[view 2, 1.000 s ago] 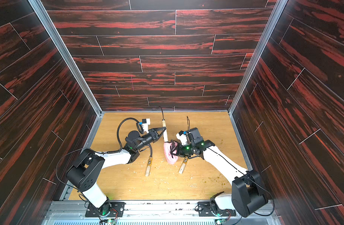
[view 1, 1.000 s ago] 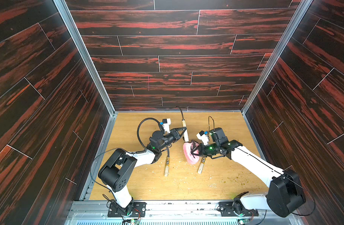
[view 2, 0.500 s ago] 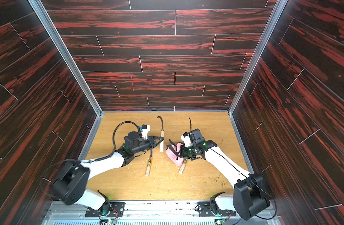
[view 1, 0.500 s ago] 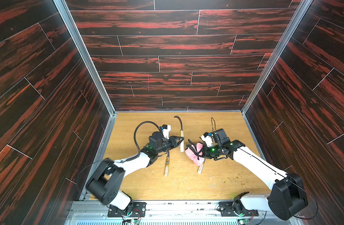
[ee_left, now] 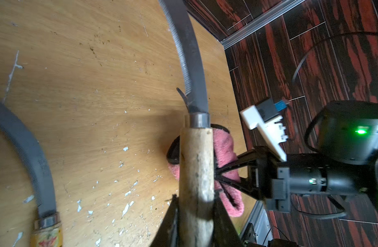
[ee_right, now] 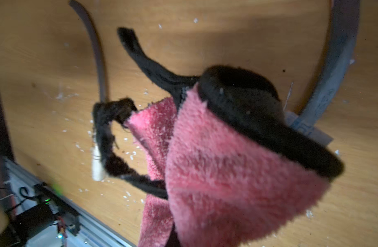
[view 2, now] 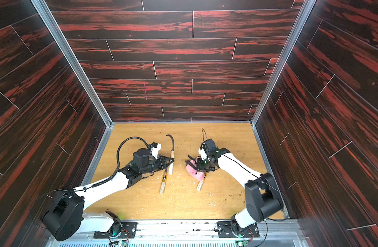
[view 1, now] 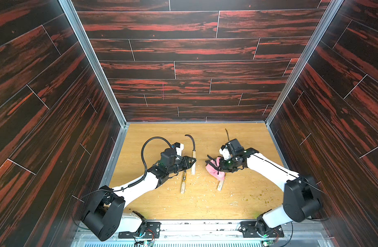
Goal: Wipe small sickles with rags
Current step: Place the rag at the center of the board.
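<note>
**Three sickles lie front to back; one is gripped, one sits under the rag**

The held sickle (view 1: 193, 162) has its long axis running from the front rail toward the back wall. Its plain pale handle is nearer the front, and its dark blade points away, with the tip hooking toward the left arm's side. The left gripper (view 1: 192, 160) is clamped across this handle; in the left wrist view a finger presses each side of the wood.

Just beside it, the labelled sickle (view 1: 183, 181) lies almost parallel on the table (view 1: 205, 205). Its butt end is toward the front, and its yellow-black neck band and blade pass beneath the left gripper.

The third sickle (view 1: 219, 185) lies well apart on the right, slightly tilted. Only its handle end shows in both top views, poking out toward the front from under the rag (view 1: 213, 172). The right wrist view shows its curved blade beyond the cloth.

The right gripper (view 1: 222, 167) has its jaws closed on the bunched pink rag, whose black edging and loop hang loose.

In all there are three sickles, one rag and two grippers. Pale flecks (view 1: 202, 183) are scattered on the wood between the handles.
</note>
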You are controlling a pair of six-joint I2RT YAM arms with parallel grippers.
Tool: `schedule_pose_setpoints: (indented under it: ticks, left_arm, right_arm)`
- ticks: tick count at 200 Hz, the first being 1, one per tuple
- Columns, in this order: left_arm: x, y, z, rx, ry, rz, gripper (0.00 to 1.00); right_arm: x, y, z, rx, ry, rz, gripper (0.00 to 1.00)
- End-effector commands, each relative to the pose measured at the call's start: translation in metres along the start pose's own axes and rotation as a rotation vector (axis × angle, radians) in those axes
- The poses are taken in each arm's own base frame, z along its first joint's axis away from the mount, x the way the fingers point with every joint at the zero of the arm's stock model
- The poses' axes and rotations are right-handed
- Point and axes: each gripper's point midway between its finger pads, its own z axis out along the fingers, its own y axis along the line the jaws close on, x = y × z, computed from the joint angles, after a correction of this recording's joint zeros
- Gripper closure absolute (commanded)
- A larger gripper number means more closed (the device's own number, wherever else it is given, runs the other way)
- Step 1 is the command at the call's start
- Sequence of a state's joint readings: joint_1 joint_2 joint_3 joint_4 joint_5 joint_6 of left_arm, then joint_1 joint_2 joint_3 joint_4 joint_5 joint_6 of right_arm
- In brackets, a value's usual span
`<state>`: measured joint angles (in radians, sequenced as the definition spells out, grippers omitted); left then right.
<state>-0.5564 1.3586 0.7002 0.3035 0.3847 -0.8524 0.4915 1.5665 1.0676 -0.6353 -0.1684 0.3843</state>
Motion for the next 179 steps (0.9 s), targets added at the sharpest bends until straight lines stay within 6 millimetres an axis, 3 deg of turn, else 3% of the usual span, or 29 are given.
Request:
schedule_pose_setpoints:
  ticks: [1,24,64,101,134,179]
  left_arm:
    - [-0.008,-0.008,-0.004,0.021,-0.035,0.032,1.0]
    - [-0.009,-0.009,-0.003,0.026,-0.035,0.032,1.0]
    - [-0.009,-0.01,-0.003,0.029,-0.036,0.033,1.0]
    - [-0.008,-0.01,-0.005,0.03,-0.041,0.034,1.0]
    - [-0.009,-0.011,-0.005,0.041,-0.042,0.033,1.0]
    - [-0.008,-0.015,0.0,0.075,-0.033,0.022,1.0]
  right_arm:
    - [-0.004,0.007,0.007,0.011,0.019,-0.04,0.96]
    - [-0.002,0.012,0.014,0.011,0.041,-0.049,0.87]
    - [0.003,0.013,0.027,0.02,0.081,-0.052,0.6]
    - [0.004,0.015,0.031,0.026,0.103,-0.059,0.49]
    - [0.002,0.024,0.02,0.004,0.086,-0.075,0.43]
    - [-0.001,0.042,-0.014,-0.049,0.029,-0.109,0.35]
